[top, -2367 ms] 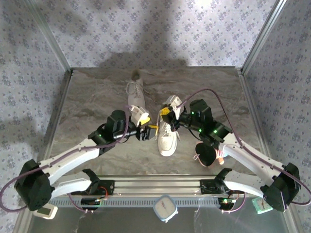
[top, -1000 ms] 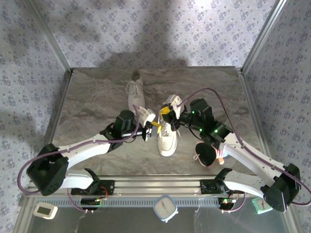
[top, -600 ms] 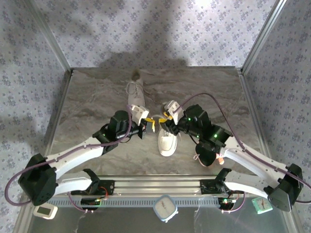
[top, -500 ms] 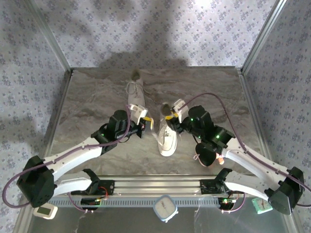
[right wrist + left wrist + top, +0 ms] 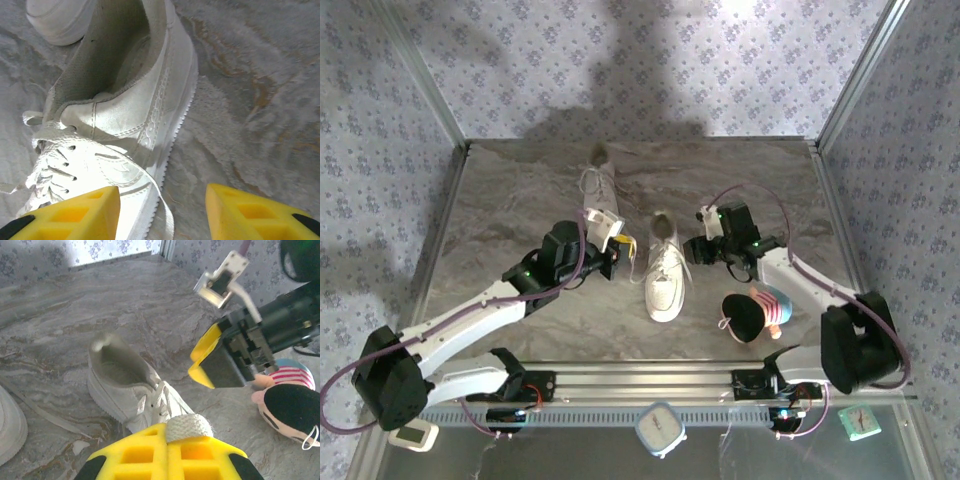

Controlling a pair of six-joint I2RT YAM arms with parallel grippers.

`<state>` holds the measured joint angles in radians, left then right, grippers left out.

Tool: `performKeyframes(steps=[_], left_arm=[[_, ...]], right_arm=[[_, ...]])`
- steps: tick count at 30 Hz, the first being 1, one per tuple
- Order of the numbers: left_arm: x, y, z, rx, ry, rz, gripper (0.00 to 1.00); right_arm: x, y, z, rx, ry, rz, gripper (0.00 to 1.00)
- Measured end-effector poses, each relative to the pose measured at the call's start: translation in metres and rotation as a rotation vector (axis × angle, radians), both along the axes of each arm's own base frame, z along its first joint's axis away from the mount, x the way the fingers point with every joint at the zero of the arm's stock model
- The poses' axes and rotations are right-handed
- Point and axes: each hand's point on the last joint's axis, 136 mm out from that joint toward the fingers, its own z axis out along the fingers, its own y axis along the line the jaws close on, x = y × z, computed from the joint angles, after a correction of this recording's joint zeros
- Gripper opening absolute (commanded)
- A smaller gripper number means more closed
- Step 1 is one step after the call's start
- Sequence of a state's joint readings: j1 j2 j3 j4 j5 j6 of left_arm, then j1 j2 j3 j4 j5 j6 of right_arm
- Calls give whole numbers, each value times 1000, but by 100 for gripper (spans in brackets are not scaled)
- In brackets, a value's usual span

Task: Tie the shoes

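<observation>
The left jaws are clamping a lace (image 5: 189, 426) of the near shoe (image 5: 663, 270), which is sitting on the table (image 5: 510, 220) by its mate (image 5: 599, 192); the right jaws are hanging open, empty, beside it. The left is holding the lace slack while the right is seeking the other lace

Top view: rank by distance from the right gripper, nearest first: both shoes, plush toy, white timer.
1. near shoe, just left of the right gripper.
2. plush toy, nearer the arm bases, to its right.
3. far shoe, back left.
4. white timer, beyond the near rail.
</observation>
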<state>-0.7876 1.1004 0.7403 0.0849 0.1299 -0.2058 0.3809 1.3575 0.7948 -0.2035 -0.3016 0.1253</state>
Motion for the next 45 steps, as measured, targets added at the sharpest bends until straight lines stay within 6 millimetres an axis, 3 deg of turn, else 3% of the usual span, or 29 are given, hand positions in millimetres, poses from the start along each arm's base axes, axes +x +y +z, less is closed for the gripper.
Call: performKeyframes(steps=[10, 15, 28, 33, 40, 45], left_arm=[[-1, 0, 4, 3, -5, -6, 0], [-2, 1, 7, -2, -10, -7, 0], [-3, 0, 7, -3, -8, -13, 0], [-4, 3, 8, 3, -3, -8, 0], [-6, 7, 23, -20, -16, 4, 0], [-17, 6, 38, -56, -41, -30, 0]], right_arm=[[8, 13, -38, 185, 142, 71, 51], [7, 22, -46, 240, 161, 112, 50], [0, 27, -39, 295, 148, 127, 4], [-14, 32, -19, 221, 71, 127, 0], [-52, 59, 42, 140, -135, 210, 0], [-71, 71, 51, 68, -153, 245, 0]])
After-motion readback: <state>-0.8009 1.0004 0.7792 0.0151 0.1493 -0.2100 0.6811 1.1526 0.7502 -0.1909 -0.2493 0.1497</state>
